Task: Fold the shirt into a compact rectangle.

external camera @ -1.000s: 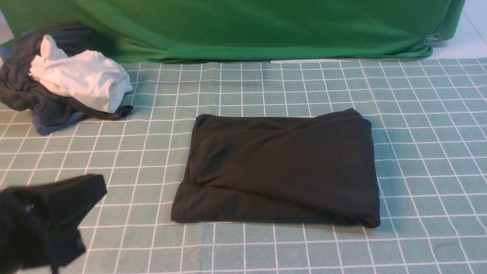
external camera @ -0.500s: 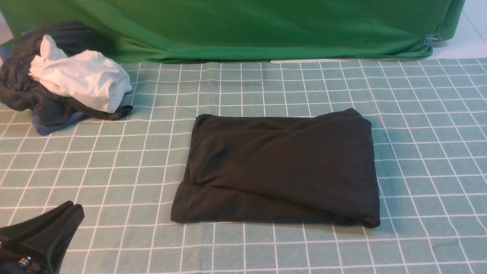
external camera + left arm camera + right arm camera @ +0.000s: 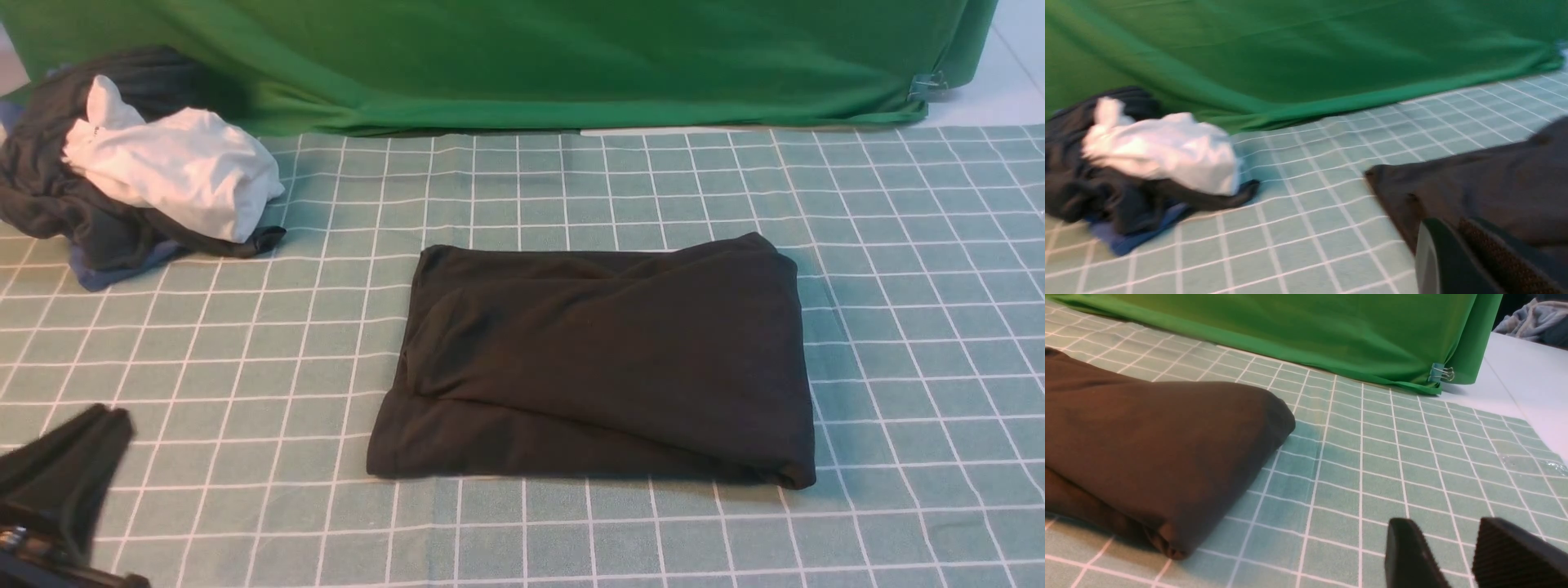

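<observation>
One black shirt [image 3: 600, 363] lies folded into a thick rectangle at the middle of the checked tablecloth [image 3: 898, 327], its layered edge toward six o'clock and a rounded fold at its four o'clock corner. It has not shifted over the last second. What has changed is the left gripper [image 3: 61, 474]: a second ago it reached in from about eight o'clock, well toward the shirt; now it has drawn back almost out of the front view, only its dark tip showing at the seven o'clock corner. Its jaws are pressed together with nothing between them. The right gripper [image 3: 1457, 555] shows only in its own wrist view, its two fingers [image 3: 1408, 555] standing apart over bare cloth, holding nothing, well to the right of the shirt's rounded corner. At ten o'clock a heap of clothes [image 3: 139, 163], white on dark grey and blue, sits against the green backdrop [image 3: 522, 57].
</observation>
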Controlling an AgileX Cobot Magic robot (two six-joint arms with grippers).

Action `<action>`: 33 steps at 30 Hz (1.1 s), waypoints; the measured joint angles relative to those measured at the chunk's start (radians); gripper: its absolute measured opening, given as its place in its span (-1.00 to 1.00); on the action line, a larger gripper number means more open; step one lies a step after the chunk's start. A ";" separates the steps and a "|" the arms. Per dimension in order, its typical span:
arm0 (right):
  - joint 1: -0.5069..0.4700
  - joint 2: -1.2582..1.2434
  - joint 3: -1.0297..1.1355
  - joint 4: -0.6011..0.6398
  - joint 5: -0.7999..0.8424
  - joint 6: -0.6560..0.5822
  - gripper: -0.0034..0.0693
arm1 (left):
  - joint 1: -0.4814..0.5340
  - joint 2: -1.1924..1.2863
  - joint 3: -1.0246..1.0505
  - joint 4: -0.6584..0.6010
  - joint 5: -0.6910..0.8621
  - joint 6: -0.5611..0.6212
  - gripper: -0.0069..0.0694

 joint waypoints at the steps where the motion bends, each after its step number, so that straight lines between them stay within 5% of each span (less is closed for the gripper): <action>1: 0.000 0.000 0.000 0.000 0.000 0.000 -0.25 | 0.016 -0.012 0.005 -0.008 -0.002 0.000 -0.79; 9: 0.000 0.000 0.000 0.000 0.000 0.000 -0.25 | 0.266 -0.222 0.097 -0.089 0.101 -0.075 -0.79; 33: 0.000 0.000 0.000 0.000 0.000 0.000 -0.25 | 0.166 -0.226 0.098 -0.054 0.194 -0.084 -0.79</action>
